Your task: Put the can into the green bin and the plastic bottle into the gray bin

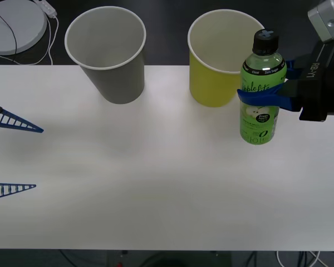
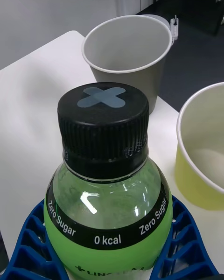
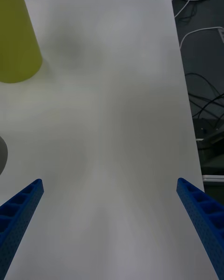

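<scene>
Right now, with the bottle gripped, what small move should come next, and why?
Probably carry it left toward the gray bin. The right claw is shut on the bottle, which sits beside the green bin, the wrong one. The left claw waits open.

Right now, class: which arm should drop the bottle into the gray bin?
The right: its gripper fingers already clasp the plastic bottle. The left gripper waits open, nearer the gray bin.

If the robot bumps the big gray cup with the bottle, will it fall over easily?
Probably, yes. The gray bin looks empty inside, so it is likely light. It is tall and narrower at the base than at the rim, so a knock near the top could tip it. The right gripper holds the plastic bottle beside the green bin.
</scene>
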Motion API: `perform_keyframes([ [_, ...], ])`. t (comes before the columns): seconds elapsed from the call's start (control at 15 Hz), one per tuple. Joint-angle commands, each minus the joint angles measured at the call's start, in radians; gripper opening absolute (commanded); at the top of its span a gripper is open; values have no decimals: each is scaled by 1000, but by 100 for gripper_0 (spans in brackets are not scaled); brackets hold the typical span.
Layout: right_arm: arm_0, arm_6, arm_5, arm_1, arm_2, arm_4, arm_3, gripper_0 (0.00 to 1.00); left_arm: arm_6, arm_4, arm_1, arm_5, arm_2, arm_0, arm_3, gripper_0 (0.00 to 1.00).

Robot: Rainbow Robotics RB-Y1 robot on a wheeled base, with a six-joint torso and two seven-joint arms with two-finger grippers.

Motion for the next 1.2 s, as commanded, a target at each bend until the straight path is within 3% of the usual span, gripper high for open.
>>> perform_keyframes([
  [0.07,-37,-64,-2,-2,39,5,-10,0,0,0,0,0,0,0,0,100],
  [0.47,-142,-158,-7,3,152,109,-50,0,0,0,0,0,0,0,0,100],
  [0.73,-249,-192,-7,51,257,178,-30,0,0,0,0,0,0,0,0,100],
  [1.2,-496,-213,-170,244,383,341,117,0,0,0,0,0,0,0,0,100],
])
